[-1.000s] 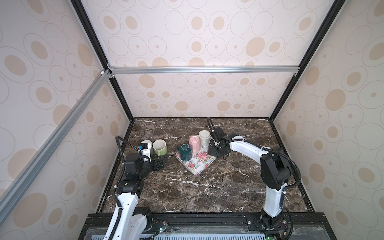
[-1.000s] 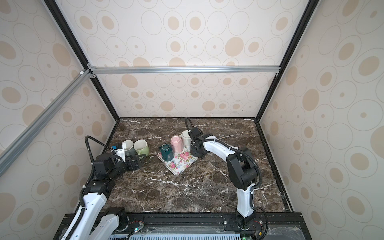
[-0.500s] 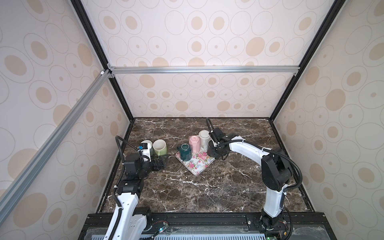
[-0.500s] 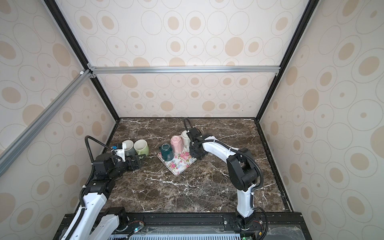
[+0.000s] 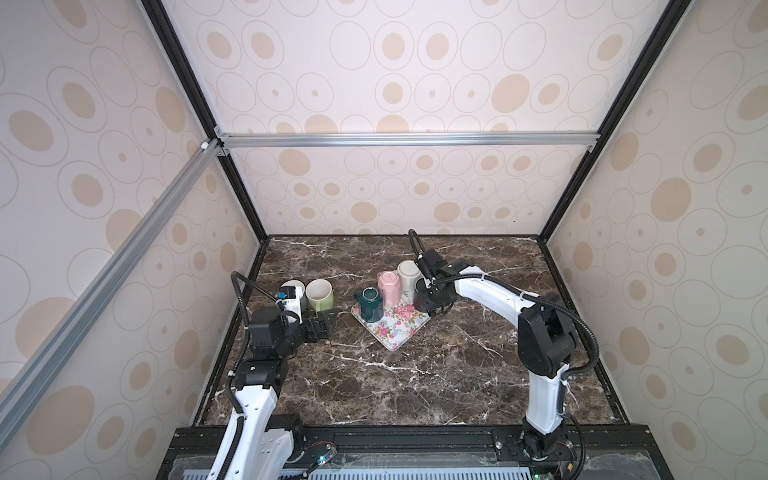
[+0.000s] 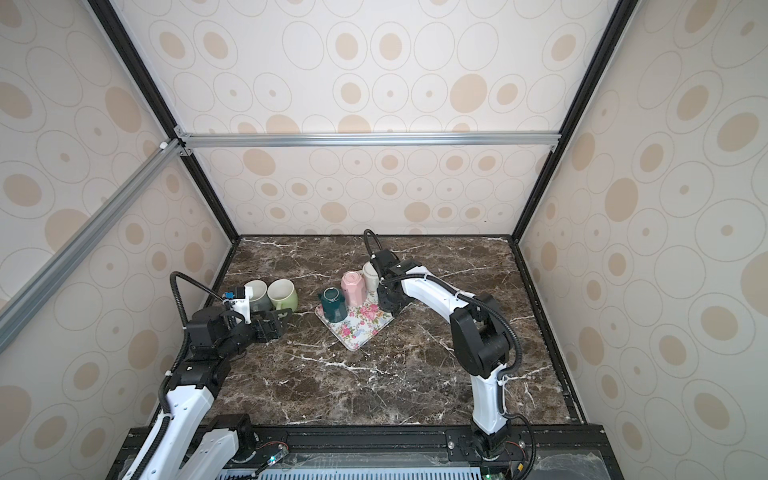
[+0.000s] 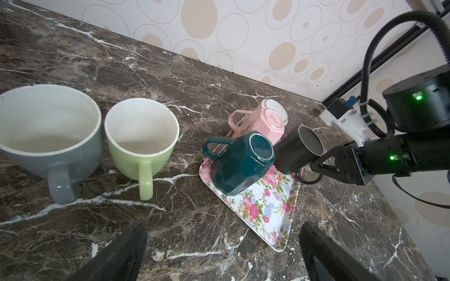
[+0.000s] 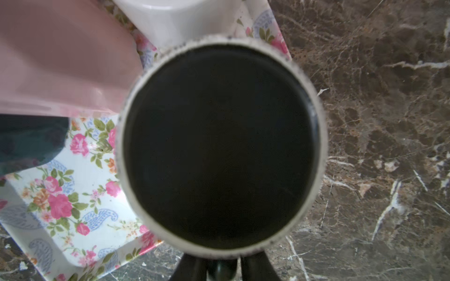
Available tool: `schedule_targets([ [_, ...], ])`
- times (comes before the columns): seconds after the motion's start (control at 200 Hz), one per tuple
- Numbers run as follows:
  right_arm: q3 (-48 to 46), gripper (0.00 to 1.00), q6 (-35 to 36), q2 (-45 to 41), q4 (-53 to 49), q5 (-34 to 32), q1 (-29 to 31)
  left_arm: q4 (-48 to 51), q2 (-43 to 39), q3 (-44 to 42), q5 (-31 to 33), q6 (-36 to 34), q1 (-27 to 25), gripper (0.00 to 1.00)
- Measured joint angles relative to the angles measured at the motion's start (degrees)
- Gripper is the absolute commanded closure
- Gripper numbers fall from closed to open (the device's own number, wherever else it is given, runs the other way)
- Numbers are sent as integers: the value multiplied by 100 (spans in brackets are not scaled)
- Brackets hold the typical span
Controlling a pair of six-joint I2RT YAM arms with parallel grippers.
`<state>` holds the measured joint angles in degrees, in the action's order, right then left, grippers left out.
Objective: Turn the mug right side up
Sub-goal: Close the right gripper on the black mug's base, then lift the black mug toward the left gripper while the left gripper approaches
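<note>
Standing base-up at the right-hand corner of the floral tray (image 7: 267, 214), the black mug (image 7: 292, 155) has its handle pinched by the right gripper (image 7: 314, 167), whose fingers (image 8: 190, 270) press in from either side. A pink mug (image 7: 258, 126), a white mug (image 7: 277, 107) and a teal mug (image 7: 241, 165) stand upside down beside it on the same tray. Well to the left, a green mug (image 7: 141, 146) and a grey mug (image 7: 48, 136) stand upright on the marble table (image 5: 415, 374). The left gripper (image 5: 323, 325) sits just in front of them, fingers spread wide.

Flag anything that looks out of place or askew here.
The teal mug, pink mug and white mug stand bottom-up on the tray, unlike the upright grey mug and green mug. The tray lies cornerwise to the table edge. No spill shows.
</note>
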<state>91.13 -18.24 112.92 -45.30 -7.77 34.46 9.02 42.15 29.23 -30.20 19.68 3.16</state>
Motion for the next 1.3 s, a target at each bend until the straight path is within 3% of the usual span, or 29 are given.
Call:
schedule_targets([
  [0.255, 50, 82, 20, 57, -70, -26, 0, -9, -4, 0, -15, 0, 0, 2],
  [0.365, 138, 90, 44, 118, -116, -81, 0, -20, -4, 0, -17, 0, 0, 2],
  [0.77, 111, 100, 63, 105, -76, -79, -2, -39, -4, -7, -39, 2, 0, 2],
  [1.3, -1213, 100, -280, -778, 791, 352, -7, -81, 4, -28, -129, 26, 0, 2],
])
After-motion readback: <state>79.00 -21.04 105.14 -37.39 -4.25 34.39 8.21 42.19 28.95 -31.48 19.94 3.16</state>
